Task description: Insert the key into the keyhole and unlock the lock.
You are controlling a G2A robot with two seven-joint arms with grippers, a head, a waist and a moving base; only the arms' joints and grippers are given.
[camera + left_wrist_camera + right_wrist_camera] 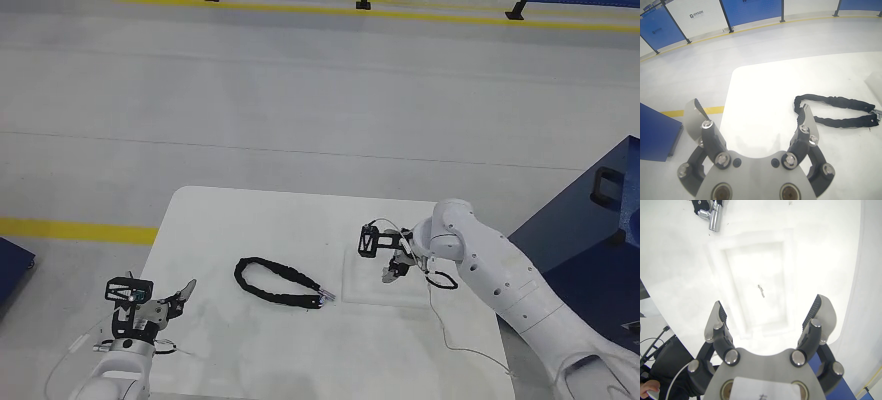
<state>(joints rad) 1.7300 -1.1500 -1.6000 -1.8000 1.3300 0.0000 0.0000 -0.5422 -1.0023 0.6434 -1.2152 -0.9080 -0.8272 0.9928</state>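
A black fabric-covered chain lock [275, 283] lies looped in the middle of the white table [230, 220], its metal lock head [322, 298] pointing toward a shallow white tray [355, 285]. The small metal key [761, 291] lies flat inside the tray [715, 256]. My right gripper [770, 308] hovers open well above the tray, the key a little ahead of its fingertips. The shiny lock cylinder [714, 219] sits just left of the tray. My left gripper [751, 105] stands open near the table's left front corner, with the chain [834, 113] off to its side.
A dark blue case [600, 230] stands off the table's right side and a blue panel [657, 132] on the floor to the left. A thin cable [470, 345] trails over the table's right front.
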